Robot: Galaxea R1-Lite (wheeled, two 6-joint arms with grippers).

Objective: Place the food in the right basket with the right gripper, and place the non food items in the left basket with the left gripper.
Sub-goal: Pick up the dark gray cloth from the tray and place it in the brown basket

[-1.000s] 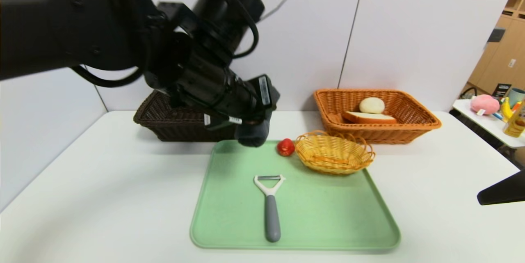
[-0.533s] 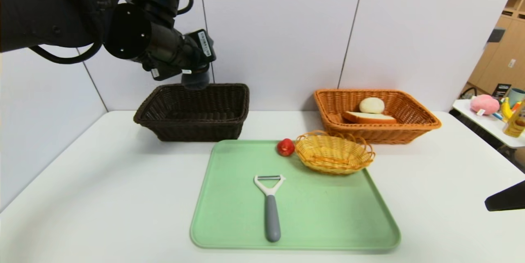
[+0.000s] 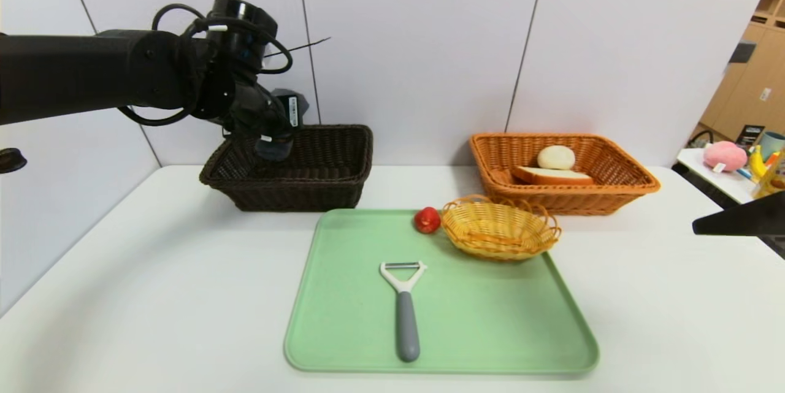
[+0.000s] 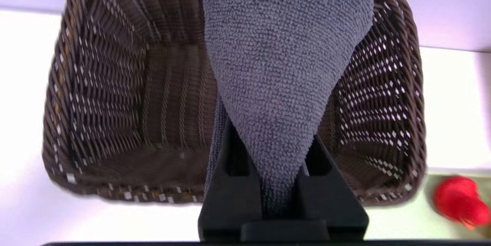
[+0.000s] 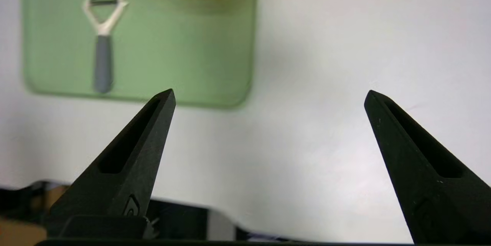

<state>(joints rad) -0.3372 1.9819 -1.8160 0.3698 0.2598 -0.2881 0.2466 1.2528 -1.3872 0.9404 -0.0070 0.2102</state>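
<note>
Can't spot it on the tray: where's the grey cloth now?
Clamped in the left gripper, the grey cloth hangs over the dark left basket, head view's left.

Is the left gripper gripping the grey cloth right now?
Gripping. In the left wrist view the left gripper is clamped on the grey cloth, which bulges out above the dark basket.

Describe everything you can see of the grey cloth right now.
The cloth is dark grey with a nubbly, towel-like weave, bunched into a wad that narrows toward the left gripper, whose jaws are shut on its narrow end. Its broad end hangs free above the open left basket, touching no wicker that I can see. In the head view it shows only as a dark lump under the gripper, over the basket's left half.
</note>
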